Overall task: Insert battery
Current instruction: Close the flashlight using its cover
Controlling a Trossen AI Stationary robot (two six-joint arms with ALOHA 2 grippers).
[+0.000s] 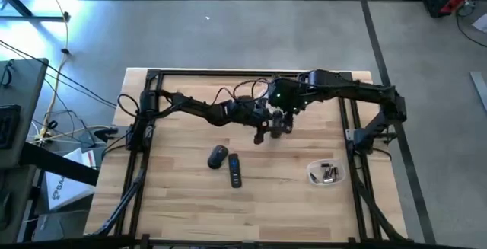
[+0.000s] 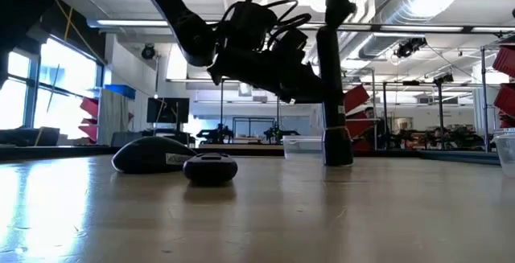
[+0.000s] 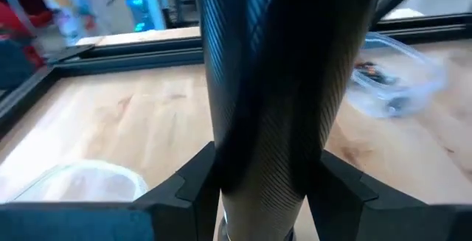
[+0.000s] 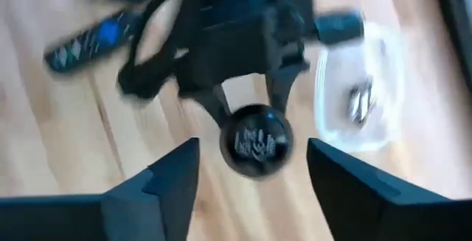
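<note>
A dark ribbed tube [image 2: 332,70], like a flashlight body, stands upright over the middle of the table. Its lower end [image 2: 338,157] is down at the table top. My left gripper [image 3: 265,197] is shut on it, also visible from above [image 1: 265,131]. My right gripper [image 4: 254,182] hangs open above the tube's round top end [image 4: 255,141], fingers on either side and apart from it. Batteries [image 1: 329,174] lie in a clear dish [image 1: 316,177] toward the right near corner. My left gripper pinches the tube's shaft [image 3: 243,152] between its two fingers, one finger [image 3: 188,189] on each side. The fingers come from the table's left, slanting down, and lie across the tube. The tube stays upright, with a tan band [image 2: 334,134] below the hold.
A black computer mouse [image 1: 218,155] and a dark remote control [image 1: 235,170] lie side by side near the table's middle, in front of the grippers. Dark frame rails [image 1: 144,142] run along the table's left, right and far edges.
</note>
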